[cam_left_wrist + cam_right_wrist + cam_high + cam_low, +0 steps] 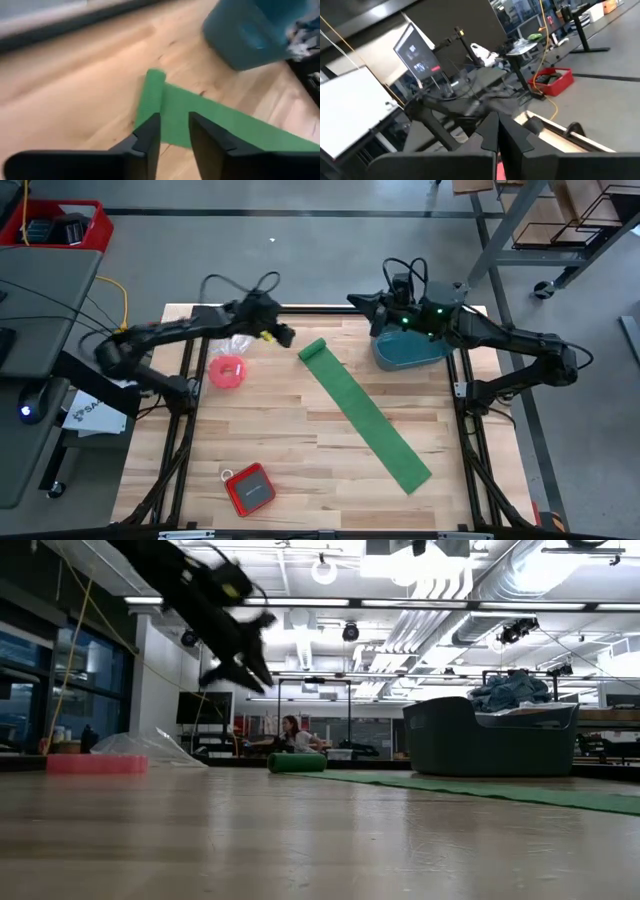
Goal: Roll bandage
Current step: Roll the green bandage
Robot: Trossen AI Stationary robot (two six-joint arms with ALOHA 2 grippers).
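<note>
Your bandage [362,416] lies mostly flat, running diagonally from a small rolled end near the table's [300,450] far edge toward its near right corner. Your left gripper [284,335] hangs just beside that rolled end, off the wood, fingers [150,134] a narrow gap apart, holding nothing. It is the nearer arm. The right gripper [497,131], fingers nearly together, waits over the teal tub [408,350]. Only the low view shows the left gripper's height above the roll.
</note>
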